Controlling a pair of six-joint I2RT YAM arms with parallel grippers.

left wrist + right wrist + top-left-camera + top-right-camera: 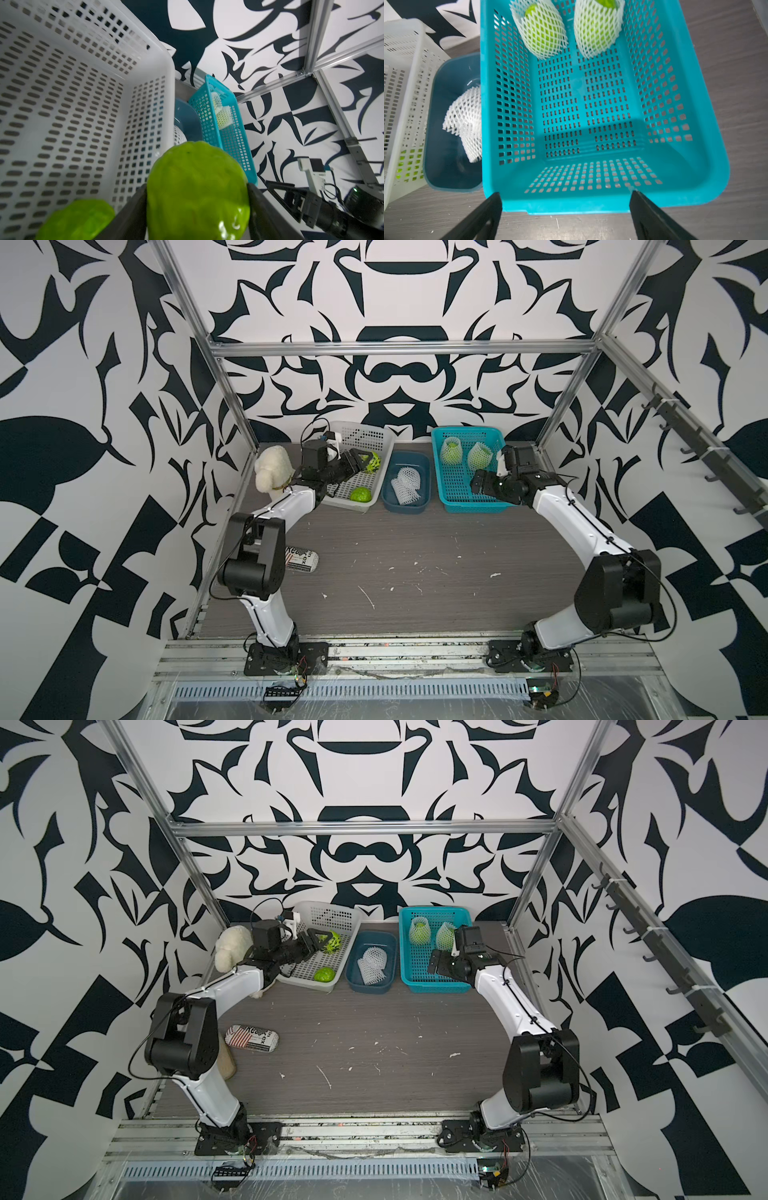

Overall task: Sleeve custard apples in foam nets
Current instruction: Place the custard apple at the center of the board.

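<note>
My left gripper point(365, 462) is shut on a bare green custard apple point(197, 187) and holds it a little above the white basket point(361, 435); its fingers press the fruit's two sides. A second bare custard apple point(360, 494) lies in that basket's near corner. Loose white foam nets point(405, 485) are piled in the dark blue tub point(409, 509). Two custard apples point(544, 33) in foam nets stand at the far end of the teal basket point(708, 145). My right gripper point(564, 199) is open and empty, just above that basket's near rim.
The three containers stand in a row at the back of the grey table. A white plush toy point(270, 472) stands by the left arm. A printed pouch point(301, 561) lies near the left arm's elbow. Small white foam scraps are scattered over the middle of the table.
</note>
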